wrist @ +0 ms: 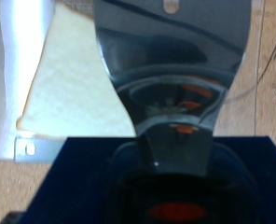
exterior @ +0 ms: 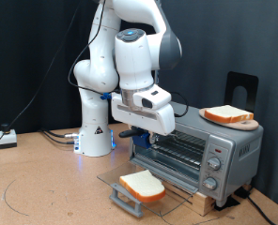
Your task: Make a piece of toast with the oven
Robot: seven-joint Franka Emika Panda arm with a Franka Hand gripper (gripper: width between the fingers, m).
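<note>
My gripper (exterior: pixel 150 137) hovers above the oven's (exterior: pixel 191 153) open door, its opening hidden, over the piece of toast (exterior: pixel 143 186): light, soft, crumbly, best taken by the crust.

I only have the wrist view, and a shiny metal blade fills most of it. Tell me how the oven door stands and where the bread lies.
Observer: The oven has its door down and fully open. One slice of bread lies flat on the glass, next to the grey bar handle.
Operator: Place the gripper for me.
Observer: The gripper hangs above the open door, in front of the oven's mouth. It is higher than that slice and not touching it.
Operator: Report any other bread.
Observer: A second slice sits on a wooden board on top of the oven.
</note>
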